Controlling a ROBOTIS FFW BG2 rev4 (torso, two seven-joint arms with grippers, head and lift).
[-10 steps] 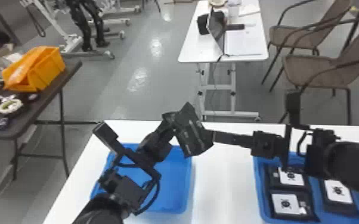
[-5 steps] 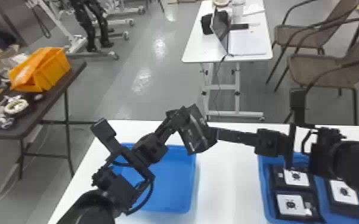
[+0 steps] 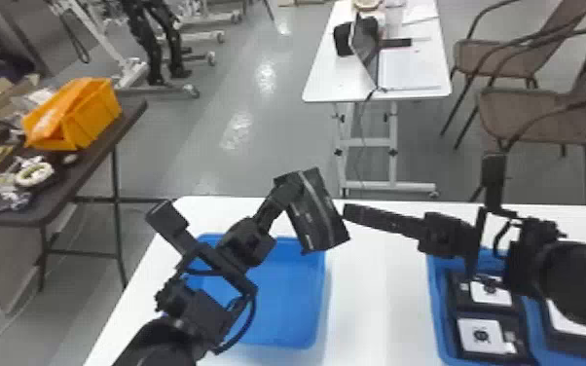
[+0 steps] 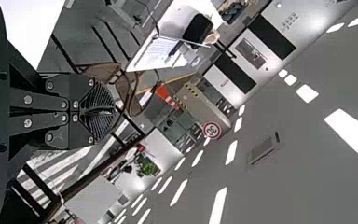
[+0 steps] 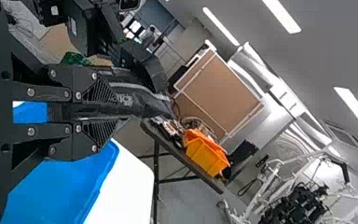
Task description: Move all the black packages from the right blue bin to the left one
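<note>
right gripper (image 3: pixel 347 213) is letting go of the black package (image 3: pixel 320 214): in the right wrist view its fingers stand a bit apart, opening around dark material that runs on past the tips. in the head view those tips sit at the package's near-right edge, pointing left.

left gripper (image 3: pixel 297 182) is up against the package's other side, tip overlapping its upper end in the head view. left wrist view has my fingers pressed together (can't tell if they pinch any of it).

package hangs tilted between my two arms, raised, a grey stripe running down its face. in the head view its lower end overlaps the back right corner of the left blue bin (image 3: pixel 284 297).

right blue bin (image 3: pixel 437 316) sits under my right arm. i see packages with white labels in it: a back one (image 3: pixel 462 297), a front one (image 3: pixel 515 331) right by it, and one further right (image 3: pixel 557 336), partly behind the arm. both bins are on the white table (image 3: pixel 379 301).

off to the left, orange crate (image 3: pixel 90 119) on the dark table (image 3: pixel 85 175). desk (image 3: pixel 326 87) and chairs (image 3: pixel 521 114) farther back.
</note>
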